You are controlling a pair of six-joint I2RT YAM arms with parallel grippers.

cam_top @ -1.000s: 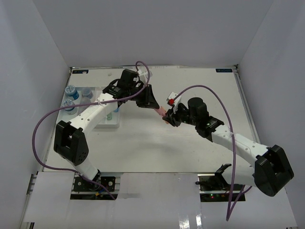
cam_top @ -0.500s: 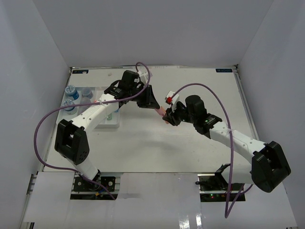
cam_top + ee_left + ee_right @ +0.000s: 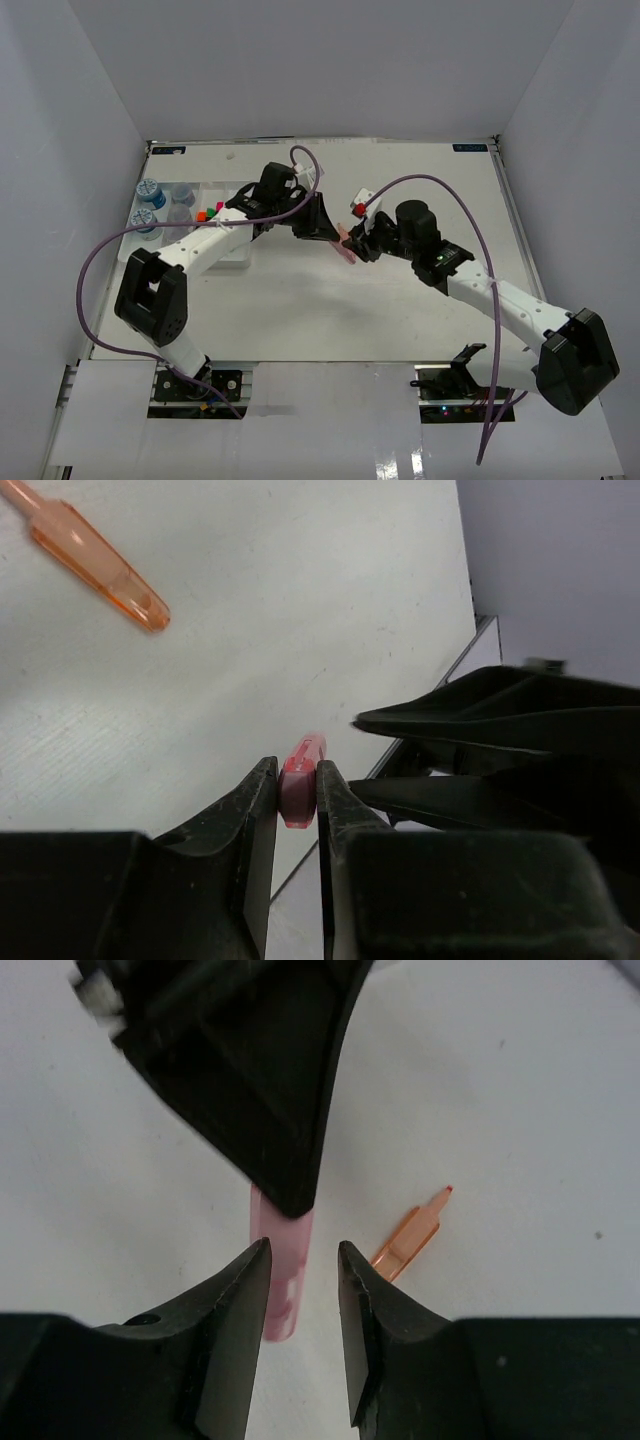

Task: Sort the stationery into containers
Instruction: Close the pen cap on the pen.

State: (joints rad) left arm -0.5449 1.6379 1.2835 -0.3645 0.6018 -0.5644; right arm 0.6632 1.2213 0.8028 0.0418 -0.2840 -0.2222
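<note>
My left gripper (image 3: 328, 228) is shut on one end of a pink marker (image 3: 299, 785), held above the table at the middle. My right gripper (image 3: 360, 240) faces it closely. In the right wrist view the marker (image 3: 284, 1265) lies between my right gripper's (image 3: 303, 1295) open jaws, close to the left finger (image 3: 240, 1300), while the left gripper's black fingers (image 3: 270, 1090) cover its far end. An orange marker (image 3: 96, 552) lies on the table beneath and also shows in the right wrist view (image 3: 408, 1236). The white tray (image 3: 232, 258) stands at the left.
Blue-lidded and clear jars (image 3: 150, 190) stand in the tray's left end. Red, orange and green caps (image 3: 207, 213) show in a compartment behind my left arm. White walls enclose the table on three sides. Purple cables loop over both arms.
My left gripper has moved right and a little down toward the right gripper, uncovering more of the tray. The pink marker stays between the two grippers.
</note>
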